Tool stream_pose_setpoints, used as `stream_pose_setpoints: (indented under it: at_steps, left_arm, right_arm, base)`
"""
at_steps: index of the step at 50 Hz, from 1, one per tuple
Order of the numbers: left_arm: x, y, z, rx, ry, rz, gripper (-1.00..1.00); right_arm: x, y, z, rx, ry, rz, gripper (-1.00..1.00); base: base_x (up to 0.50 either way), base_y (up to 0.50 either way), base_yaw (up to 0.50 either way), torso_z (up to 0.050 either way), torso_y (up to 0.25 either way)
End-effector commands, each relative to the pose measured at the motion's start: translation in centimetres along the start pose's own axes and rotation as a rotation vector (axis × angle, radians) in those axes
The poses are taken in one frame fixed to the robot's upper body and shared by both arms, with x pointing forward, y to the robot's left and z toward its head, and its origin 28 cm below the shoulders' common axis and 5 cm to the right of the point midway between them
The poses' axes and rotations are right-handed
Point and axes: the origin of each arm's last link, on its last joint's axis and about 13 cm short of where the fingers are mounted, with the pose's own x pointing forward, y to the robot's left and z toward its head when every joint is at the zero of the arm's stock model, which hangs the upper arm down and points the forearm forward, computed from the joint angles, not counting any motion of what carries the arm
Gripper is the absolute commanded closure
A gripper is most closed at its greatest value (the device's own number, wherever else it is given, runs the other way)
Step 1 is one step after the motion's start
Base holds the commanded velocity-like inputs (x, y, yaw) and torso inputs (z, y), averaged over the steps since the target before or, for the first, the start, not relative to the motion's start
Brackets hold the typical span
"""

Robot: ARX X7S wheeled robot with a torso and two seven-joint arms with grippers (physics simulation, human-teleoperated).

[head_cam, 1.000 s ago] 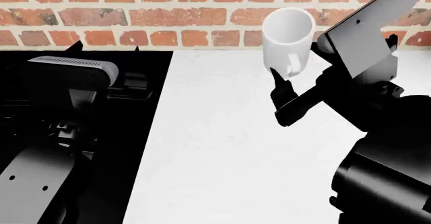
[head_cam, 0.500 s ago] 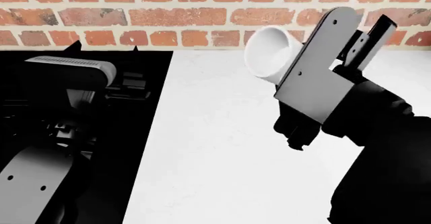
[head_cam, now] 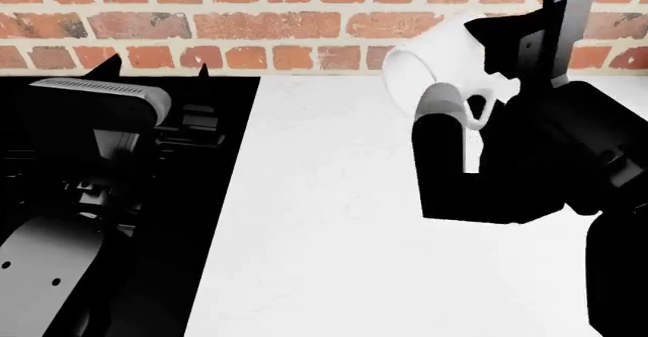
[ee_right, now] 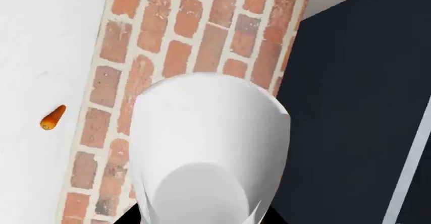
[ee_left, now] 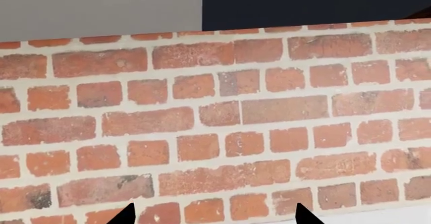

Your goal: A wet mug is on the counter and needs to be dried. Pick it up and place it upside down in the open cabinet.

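In front of me stands a red brick wall [head_cam: 202, 26] with pale mortar. Above the brick wall I see a grey panel [ee_left: 101, 7] and beside it a dark navy panel [ee_left: 316, 2]. The light is even.

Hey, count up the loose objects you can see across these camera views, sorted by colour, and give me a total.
White: 1, the mug, tilted and held above the counter by the right gripper.
Orange: 1, a small carrot-like piece lying on the counter, seen only in the right wrist view.
Total: 2
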Motion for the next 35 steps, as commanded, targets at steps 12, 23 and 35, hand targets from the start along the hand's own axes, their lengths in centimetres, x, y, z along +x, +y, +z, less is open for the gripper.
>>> stream_pose_setpoints:
  at_steps: [12, 23, 35]
  left_arm:
    - [-0.6, -0.2, 0.7, -0.062, 0.018, -0.082, -1.00]
    - [-1.8, -0.2, 1.9, -0.065, 0.083, -0.273, -1.00]
    - [-3.2, 0.1, 3.6, -0.281, 0.328, -0.599, -1.00]
  right_arm:
    - [-0.7, -0.2, -1.0, -0.546, -0.123, -0.190, 1.00]
    - [-1.3, -0.8, -0.9, -0.628, -0.148, -0.233, 1.00]
    - [-1.8, -0.9, -0.4, -0.670, -0.179, -0.264, 1.00]
  base:
    - [0.00, 0.00, 0.00, 0.000, 0.001]
    - [0.00, 0.00, 0.00, 0.000, 0.000]
    - [0.00, 0.00, 0.00, 0.000, 0.000]
